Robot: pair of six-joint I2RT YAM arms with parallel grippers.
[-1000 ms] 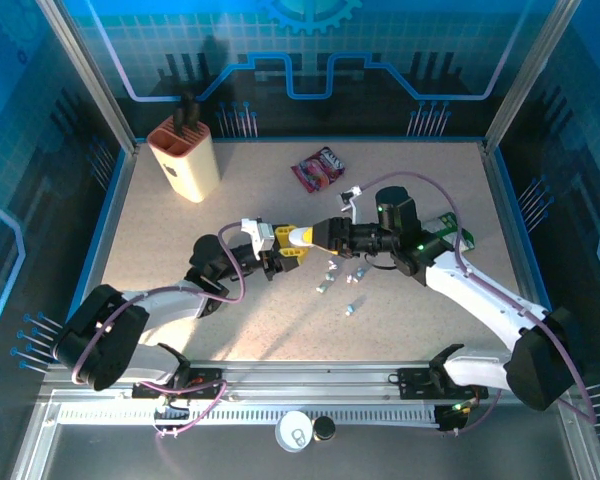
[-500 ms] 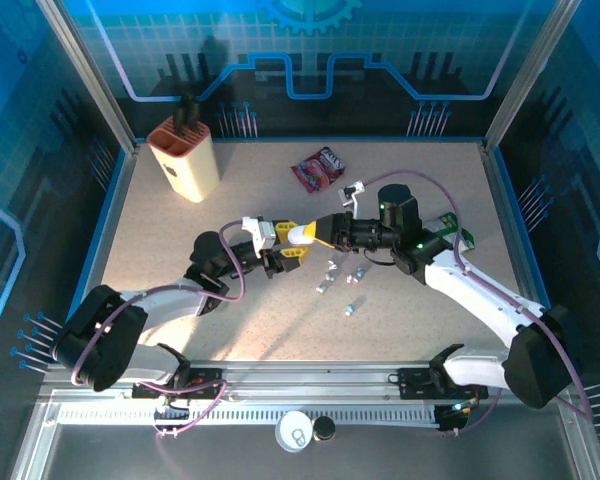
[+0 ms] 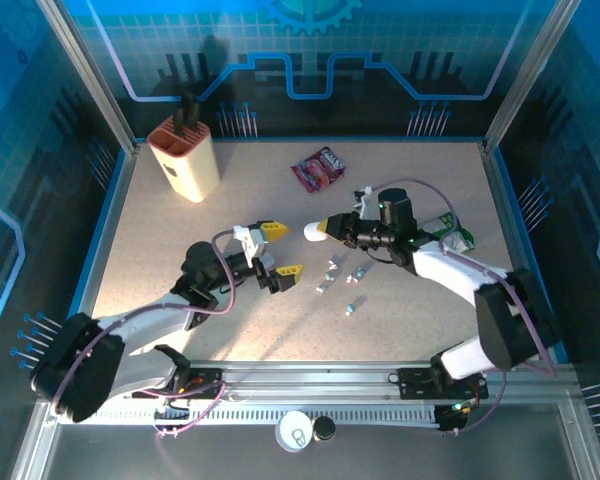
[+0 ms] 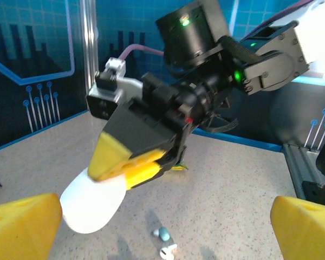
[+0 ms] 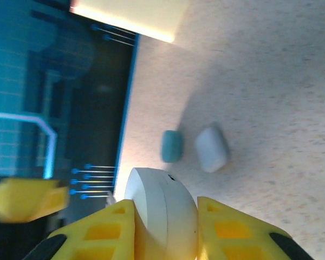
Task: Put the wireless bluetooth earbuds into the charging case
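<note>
The left gripper [image 3: 280, 249] gapes wide, holding nothing. The right gripper [image 3: 325, 229] clamps a white charging case [image 3: 312, 233], just far of the scattered earbuds [image 3: 325, 286].

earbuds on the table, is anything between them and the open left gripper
Nothing visible. Bare table lies between the left gripper and the nearest earbuds. The right gripper, shut on the white case, hangs on the far side of that line and appears raised, not across it.
</note>
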